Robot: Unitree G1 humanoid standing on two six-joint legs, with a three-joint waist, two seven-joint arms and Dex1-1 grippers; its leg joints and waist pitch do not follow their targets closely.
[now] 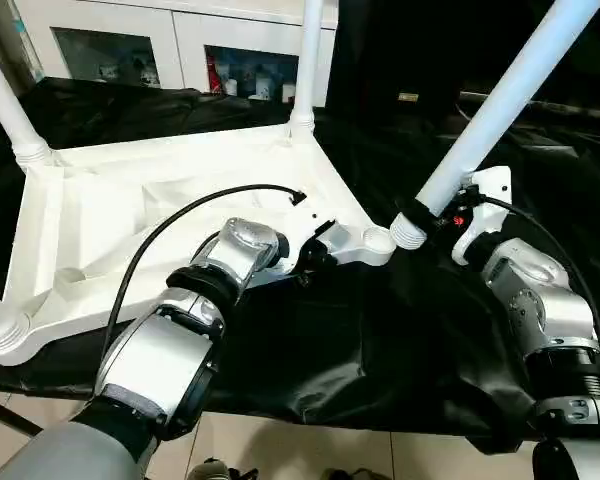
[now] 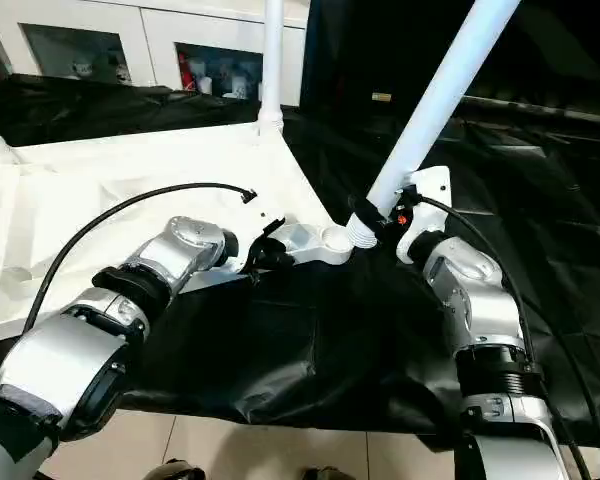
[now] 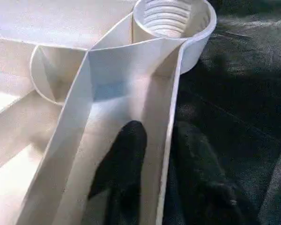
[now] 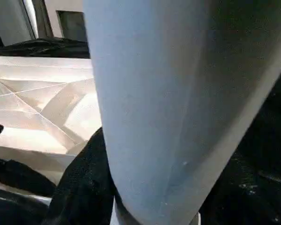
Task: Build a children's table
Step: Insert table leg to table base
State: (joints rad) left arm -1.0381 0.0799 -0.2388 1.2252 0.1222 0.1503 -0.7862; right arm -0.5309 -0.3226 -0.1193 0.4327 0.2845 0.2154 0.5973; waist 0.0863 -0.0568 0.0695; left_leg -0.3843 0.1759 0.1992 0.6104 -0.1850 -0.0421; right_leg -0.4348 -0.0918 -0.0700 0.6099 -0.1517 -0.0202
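A: Left eye view, item one: tabletop (image 1: pixel 180 200), white plastic, lying underside up on the black-draped desk (image 1: pixel 380 340). Three legs stand in its corner sockets; the fourth corner socket (image 1: pixel 377 240), the one nearest the robot's right arm, is empty, thread showing.

B: Item two?

A: Fourth leg (image 1: pixel 500 110), white, tapered, held aslant by the right tool (image 1: pixel 435 215), which is clamped on it just above the threaded end. That end hangs just beside the empty socket, not yet in it.

B: And the left tool (image 1: pixel 315 250)?

A: At the rim beside the empty socket. In the left wrist view one black finger (image 3: pixel 122 159) lies inside the rim wall and the other outside, straddling the wall. Whether they pinch it firmly I cannot tell.

B: Handling note for this step?

A: My judgement: brace the tabletop at that rim so the corner cannot slide. Bring the leg upright over the empty socket before lowering; entered tilted, the thread would likely cross or skate off the socket lip. Turn only once it seats squarely.
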